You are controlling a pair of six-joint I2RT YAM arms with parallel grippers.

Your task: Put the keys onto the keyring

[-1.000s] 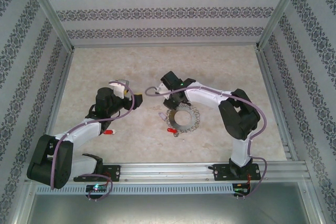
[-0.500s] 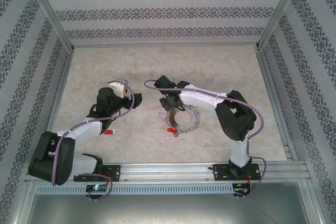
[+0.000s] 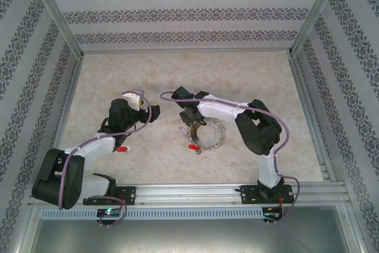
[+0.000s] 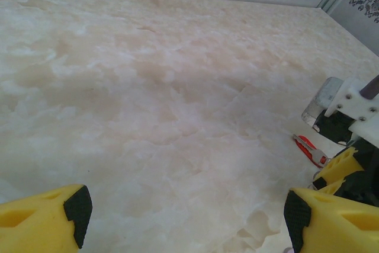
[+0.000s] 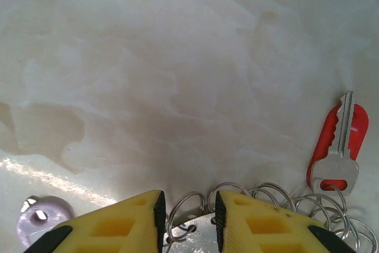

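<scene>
Two right jaws narrowly astride keyring [image 5: 195, 238]

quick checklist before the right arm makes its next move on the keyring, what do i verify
1. Left gripper open and empty: ok.
2. Right gripper lined up on the keyring: ok, a wire loop sits between its nearly closed fingers.
3. Firm grip on that loop: cannot tell.
4. Red key close by: ok, it lies flat against the ring's loops; whether it is threaded on: cannot tell.
5. Second red key on the ring: not ok, it lies apart beside the left arm.
6. Grippers apart from each other: ok in the top view.
</scene>
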